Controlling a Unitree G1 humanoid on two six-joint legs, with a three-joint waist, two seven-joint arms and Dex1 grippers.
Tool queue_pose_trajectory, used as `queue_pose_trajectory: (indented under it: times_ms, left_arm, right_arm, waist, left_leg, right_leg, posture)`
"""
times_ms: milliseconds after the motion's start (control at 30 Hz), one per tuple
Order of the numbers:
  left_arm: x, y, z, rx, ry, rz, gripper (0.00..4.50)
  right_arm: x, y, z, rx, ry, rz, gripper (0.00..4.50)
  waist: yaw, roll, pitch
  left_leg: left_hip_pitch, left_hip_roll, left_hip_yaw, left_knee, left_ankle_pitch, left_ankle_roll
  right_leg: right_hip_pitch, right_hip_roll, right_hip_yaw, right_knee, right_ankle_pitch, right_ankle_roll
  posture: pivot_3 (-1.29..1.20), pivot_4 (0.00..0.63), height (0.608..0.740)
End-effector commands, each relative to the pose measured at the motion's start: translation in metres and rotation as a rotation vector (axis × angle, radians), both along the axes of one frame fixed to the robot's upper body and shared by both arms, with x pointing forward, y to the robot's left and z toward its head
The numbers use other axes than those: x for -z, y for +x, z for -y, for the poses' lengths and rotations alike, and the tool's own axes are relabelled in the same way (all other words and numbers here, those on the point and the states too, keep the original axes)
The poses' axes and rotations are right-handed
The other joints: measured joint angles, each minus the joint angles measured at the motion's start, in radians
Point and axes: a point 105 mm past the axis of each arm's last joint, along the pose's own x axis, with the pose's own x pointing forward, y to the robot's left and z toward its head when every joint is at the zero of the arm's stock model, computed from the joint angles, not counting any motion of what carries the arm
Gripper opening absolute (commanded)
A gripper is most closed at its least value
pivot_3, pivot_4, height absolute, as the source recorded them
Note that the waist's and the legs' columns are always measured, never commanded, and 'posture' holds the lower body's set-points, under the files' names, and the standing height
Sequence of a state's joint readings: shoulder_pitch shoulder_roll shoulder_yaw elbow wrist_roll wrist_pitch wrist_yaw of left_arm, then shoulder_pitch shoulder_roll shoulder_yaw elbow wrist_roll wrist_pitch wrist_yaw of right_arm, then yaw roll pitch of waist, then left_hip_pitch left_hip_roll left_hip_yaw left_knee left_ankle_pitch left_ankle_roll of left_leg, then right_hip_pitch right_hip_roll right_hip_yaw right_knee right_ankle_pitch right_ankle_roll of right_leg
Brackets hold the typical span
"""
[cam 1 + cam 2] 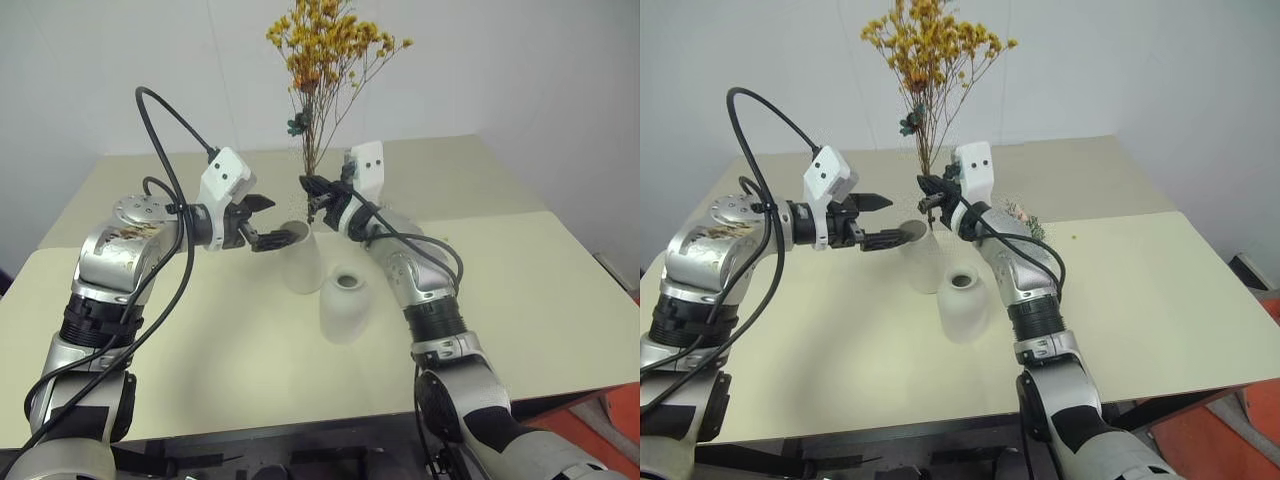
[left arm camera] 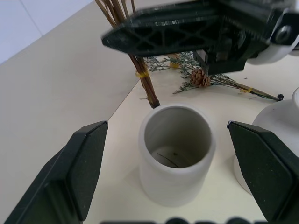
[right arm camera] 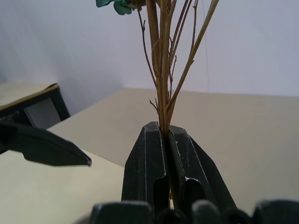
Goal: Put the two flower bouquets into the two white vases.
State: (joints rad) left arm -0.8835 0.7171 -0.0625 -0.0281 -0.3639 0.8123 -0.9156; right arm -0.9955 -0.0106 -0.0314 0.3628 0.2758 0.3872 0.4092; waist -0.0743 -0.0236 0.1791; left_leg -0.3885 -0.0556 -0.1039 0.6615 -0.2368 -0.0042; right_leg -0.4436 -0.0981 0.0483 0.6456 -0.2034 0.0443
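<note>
Right end effector (image 3: 166, 140) clamps yellow bouquet (image 1: 325, 60) upright, blossoms up.

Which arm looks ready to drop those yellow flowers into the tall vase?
Right, probably: its tool grips the yellow bouquet upright, stems near the tall vase. The left tool is open at the rim.

The tall vase (image 2: 176, 154) mouth is open and unblocked. The left gripper (image 1: 268, 220) fingers flank its rim on both sides. The round vase (image 1: 346, 306) stands just beside it. Table (image 1: 540, 290) right of both holds the other bouquet
</note>
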Motion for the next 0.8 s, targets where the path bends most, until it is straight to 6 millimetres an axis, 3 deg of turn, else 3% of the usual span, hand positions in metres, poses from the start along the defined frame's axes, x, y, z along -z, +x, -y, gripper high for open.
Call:
queue_pose_trajectory:
  times_ms: [33, 233, 500, 633, 800]
  left_arm:
    - [-0.011, -0.006, 0.001, 0.014, 0.001, 0.046, 4.50]
    - [-0.010, -0.008, 0.002, 0.023, 0.001, 0.043, 4.50]
    - [-0.008, -0.012, 0.004, 0.040, -0.001, 0.032, 4.50]
    - [-0.007, -0.013, 0.004, 0.040, -0.002, 0.030, 4.50]
    - [-0.007, -0.014, 0.003, 0.031, -0.009, 0.026, 4.50]
  right_arm:
    - [-0.026, -0.008, 0.000, -0.005, 0.014, 0.097, 0.01]
    - [-0.031, -0.003, 0.007, 0.038, 0.010, 0.117, 0.01]
    - [-0.068, 0.008, 0.026, 0.142, 0.102, 0.206, 0.01]
    - [-0.082, -0.004, 0.021, 0.073, 0.155, 0.237, 0.01]
    - [-0.076, -0.030, 0.004, -0.063, 0.146, 0.252, 0.01]
  waist:
    - [0.000, 0.000, 0.000]
    - [0.000, 0.000, 0.000]
    - [0.001, 0.000, 0.000]
    - [0.001, 0.000, 0.000]
    - [0.000, 0.000, 0.000]
  left_leg:
    - [0.000, 0.000, 0.000, 0.000, 0.000, 0.000]
    - [0.000, 0.000, 0.000, 0.000, 0.000, 0.000]
    - [0.000, 0.000, 0.000, 0.000, 0.000, 0.000]
    - [0.000, 0.000, 0.000, 0.000, 0.000, 0.000]
    - [0.000, 0.001, 0.000, 0.000, 0.000, 0.000]
  right_leg:
    - [0.000, 0.000, 0.000, 0.000, 0.000, 0.000]
    - [0.000, 0.000, 0.000, 0.000, 0.000, 0.000]
    - [0.000, 0.000, 0.000, 0.000, 0.000, 0.000]
    - [0.000, 0.000, 0.000, 0.000, 0.000, 0.000]
    - [0.000, 0.001, 0.000, 0.000, 0.000, 0.000]
  posture:
    - [0.00, 0.150, 0.740]
    - [0.00, 0.150, 0.740]
    - [0.00, 0.150, 0.740]
    - [0.00, 0.150, 0.740]
    - [0.00, 0.150, 0.740]
